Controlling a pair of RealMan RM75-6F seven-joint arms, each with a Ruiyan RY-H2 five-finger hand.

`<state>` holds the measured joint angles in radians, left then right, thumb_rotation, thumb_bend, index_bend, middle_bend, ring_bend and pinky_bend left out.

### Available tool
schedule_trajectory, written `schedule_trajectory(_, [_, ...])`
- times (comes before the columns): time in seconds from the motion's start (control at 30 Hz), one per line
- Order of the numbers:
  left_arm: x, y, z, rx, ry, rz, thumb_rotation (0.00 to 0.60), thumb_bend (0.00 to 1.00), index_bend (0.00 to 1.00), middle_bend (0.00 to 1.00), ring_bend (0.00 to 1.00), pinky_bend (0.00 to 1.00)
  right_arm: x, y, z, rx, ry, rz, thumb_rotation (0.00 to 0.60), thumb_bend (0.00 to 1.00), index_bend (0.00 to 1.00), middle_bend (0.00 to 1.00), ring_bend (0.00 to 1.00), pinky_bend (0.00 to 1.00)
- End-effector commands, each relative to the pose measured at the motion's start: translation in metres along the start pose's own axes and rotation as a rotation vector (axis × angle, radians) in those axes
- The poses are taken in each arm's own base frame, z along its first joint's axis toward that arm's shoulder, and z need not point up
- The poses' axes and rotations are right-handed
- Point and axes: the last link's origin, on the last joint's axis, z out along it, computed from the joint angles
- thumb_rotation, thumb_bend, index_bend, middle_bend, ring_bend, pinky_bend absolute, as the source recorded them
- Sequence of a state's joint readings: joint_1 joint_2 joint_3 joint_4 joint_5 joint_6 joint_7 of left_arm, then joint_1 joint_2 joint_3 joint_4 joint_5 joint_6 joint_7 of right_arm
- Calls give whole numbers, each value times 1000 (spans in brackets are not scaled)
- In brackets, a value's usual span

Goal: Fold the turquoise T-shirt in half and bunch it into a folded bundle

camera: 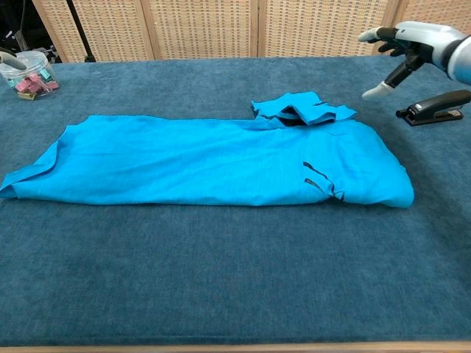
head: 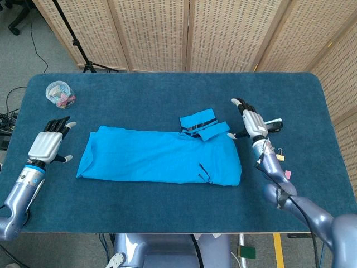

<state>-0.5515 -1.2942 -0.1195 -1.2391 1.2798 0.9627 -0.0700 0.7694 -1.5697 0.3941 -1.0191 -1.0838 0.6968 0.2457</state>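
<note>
head view, turquoise t-shirt between both robot hands

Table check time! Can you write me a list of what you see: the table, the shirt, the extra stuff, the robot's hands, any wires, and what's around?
Surface: blue cloth-covered table.
Job's things: turquoise T-shirt lies flat in a long strip, one sleeve folded on top; not bundled yet.
Clutter: clear tub of clips at far left corner; black stapler, yellow binder clip and pink binder clip at right.
Hands: left hand open, off the shirt; right hand open, off the shirt.
Cables: black cables on the floor at left.
Surroundings: wicker screens, a stand's legs.
</note>
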Motion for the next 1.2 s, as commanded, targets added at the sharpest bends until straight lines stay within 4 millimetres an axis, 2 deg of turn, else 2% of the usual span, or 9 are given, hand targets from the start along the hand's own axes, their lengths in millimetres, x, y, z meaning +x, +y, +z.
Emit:
schedule_trajectory(0.03, [-6,0,12,-44,5,16,600,159,0,0,0,0,28,45,-84,-38,-1,-122,600,0,0,0,0,0])
schedule_trajectory(0.27, [-19,3,41,-132,13,87,600,180,32,0,0,0,28,67,-136,-51,13,-130,600,0,0,0,0,0])
schedule_trajectory(0.5, [-34,10,65,-207,-31,149,600,209,120,0,0,0,27,81,-164,-61,44,-88,600,0,0,0,0,0])
schedule_trajectory(0.87, [-48,12,72,-232,-45,174,600,243,266,0,0,0,31,85,-170,-50,84,-80,600,0,0,0,0,0])
schedule_trajectory(1.2, [-51,13,80,-253,-89,268,600,332,302,0,0,0,32,86,-170,-56,93,-82,600,0,0,0,0,0])
